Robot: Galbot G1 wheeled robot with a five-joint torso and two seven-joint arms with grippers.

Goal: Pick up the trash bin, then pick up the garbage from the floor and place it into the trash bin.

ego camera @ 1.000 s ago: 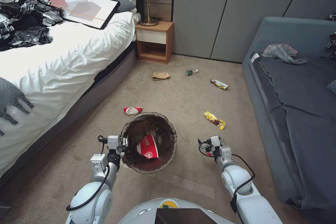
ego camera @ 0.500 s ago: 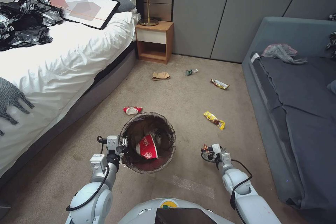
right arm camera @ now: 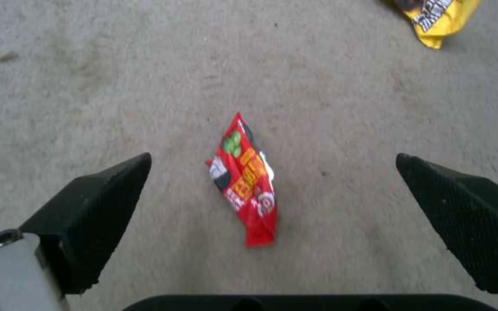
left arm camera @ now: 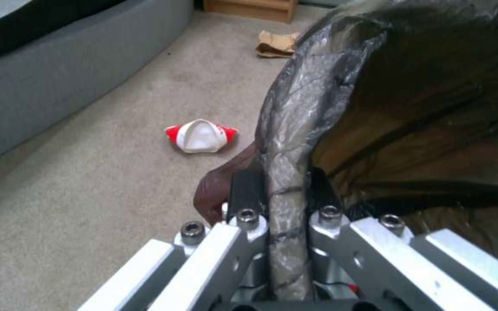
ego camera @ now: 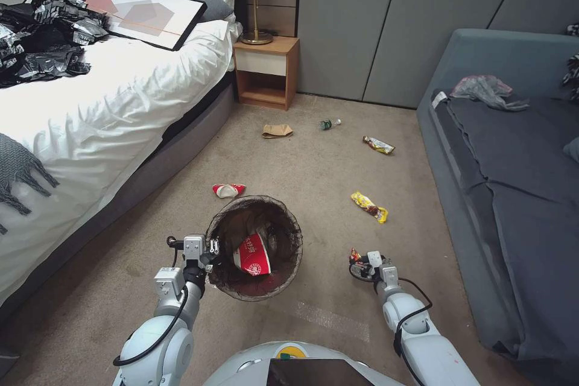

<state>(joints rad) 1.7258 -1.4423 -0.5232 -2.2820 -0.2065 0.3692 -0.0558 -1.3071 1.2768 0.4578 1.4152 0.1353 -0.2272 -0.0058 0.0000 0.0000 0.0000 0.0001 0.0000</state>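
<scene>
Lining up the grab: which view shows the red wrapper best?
The right wrist view: the red wrapper lies centred between the open right gripper's fingers. The head view gives a sliver beside that gripper.

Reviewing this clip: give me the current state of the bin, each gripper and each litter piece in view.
trash bin: held at the rim, a red-and-white paper cup inside.
left gripper: shut on the bin's lined rim.
right gripper: open, above the red snack wrapper.
red snack wrapper: on the carpet between the fingers, untouched.
crushed cup: on the floor.
yellow wrapper: on the floor.
brown paper bag: on the floor.
bottle: lying on the floor.
</scene>
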